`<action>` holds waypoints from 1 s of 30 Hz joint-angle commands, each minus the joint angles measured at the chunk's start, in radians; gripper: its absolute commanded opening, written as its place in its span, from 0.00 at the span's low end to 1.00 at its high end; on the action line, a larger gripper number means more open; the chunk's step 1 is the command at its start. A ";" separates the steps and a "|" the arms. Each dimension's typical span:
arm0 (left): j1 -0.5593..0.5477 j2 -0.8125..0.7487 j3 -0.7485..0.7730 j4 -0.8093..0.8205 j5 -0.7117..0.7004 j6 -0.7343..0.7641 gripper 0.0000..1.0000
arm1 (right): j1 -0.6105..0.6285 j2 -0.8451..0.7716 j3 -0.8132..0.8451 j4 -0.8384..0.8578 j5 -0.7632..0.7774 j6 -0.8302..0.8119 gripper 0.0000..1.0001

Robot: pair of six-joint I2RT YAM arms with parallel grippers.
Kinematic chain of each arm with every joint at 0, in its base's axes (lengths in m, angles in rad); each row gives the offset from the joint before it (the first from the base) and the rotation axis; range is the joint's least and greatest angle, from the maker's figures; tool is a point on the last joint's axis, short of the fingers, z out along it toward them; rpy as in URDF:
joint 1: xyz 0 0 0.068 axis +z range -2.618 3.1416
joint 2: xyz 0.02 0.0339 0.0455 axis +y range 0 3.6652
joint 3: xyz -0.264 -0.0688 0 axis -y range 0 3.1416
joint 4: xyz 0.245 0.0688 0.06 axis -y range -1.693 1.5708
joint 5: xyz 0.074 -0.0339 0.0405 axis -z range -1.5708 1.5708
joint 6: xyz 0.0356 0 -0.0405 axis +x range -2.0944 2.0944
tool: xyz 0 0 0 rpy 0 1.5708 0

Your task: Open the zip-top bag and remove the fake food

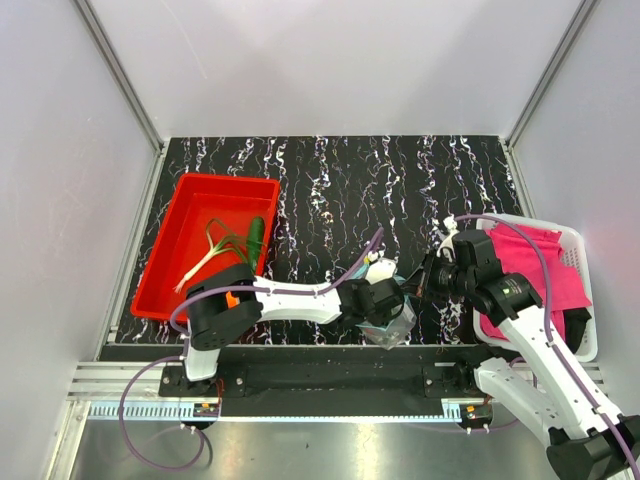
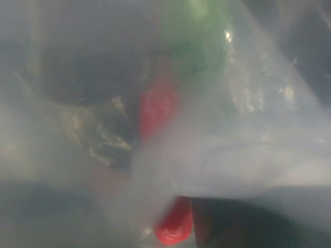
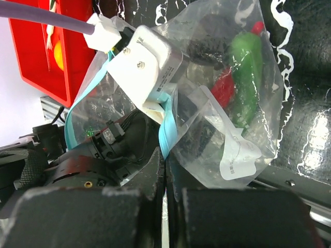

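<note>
Zip-top bag (image 3: 205, 120): clear, crinkled plastic, resting on the black marbled table (image 1: 330, 190) close to its near edge, between the two arms and just right of centre in the top view. A blue-teal zip strip (image 3: 85, 101) runs along the bag's mouth, which is spread wide, with one length of the strip looping out to the left and another dropping straight down toward the right wrist camera. A small white label (image 3: 240, 160) with printed text sits on the lower right of the bag. Contents seen through the plastic: a red chili (image 3: 223, 88) and, just beside it on the right, an elongated green piece (image 3: 245, 77). The left wrist view shows the same red and green shapes through fogged plastic, too blurred for further detail. Left gripper (image 1: 385, 312): inserted into the bag mouth; whether its fingers are spread or closed cannot be told. Right gripper (image 3: 165, 175): fingers pressed together, pinching the bag at the zip strip. Red tray (image 1: 190, 200): at the left of the table, well apart from the bag, containing the green onion (image 1: 205, 255), the cucumber (image 1: 256, 235) and the orange fruit (image 3: 58, 54). White basket (image 1: 580, 340): at the right edge, holding a pink cloth (image 1: 545, 270).
</note>
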State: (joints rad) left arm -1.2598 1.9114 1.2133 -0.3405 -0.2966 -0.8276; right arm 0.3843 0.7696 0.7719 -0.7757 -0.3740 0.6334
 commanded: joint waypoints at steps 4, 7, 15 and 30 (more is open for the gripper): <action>0.000 -0.029 -0.031 -0.040 -0.041 -0.016 0.20 | 0.004 -0.026 0.004 0.010 0.012 -0.032 0.00; -0.001 -0.116 -0.011 -0.054 -0.047 0.010 0.15 | 0.004 -0.020 -0.002 0.013 0.015 -0.066 0.00; 0.003 -0.218 0.204 -0.167 -0.035 0.087 0.10 | 0.004 -0.016 0.013 0.064 -0.066 -0.129 0.00; 0.033 -0.470 0.077 -0.233 0.198 0.153 0.00 | 0.004 0.039 0.081 0.019 0.260 -0.109 0.00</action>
State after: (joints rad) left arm -1.2247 1.6005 1.3701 -0.5636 -0.1986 -0.7322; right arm 0.3843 0.7902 0.7933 -0.7547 -0.2756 0.5205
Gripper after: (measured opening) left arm 0.373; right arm 0.009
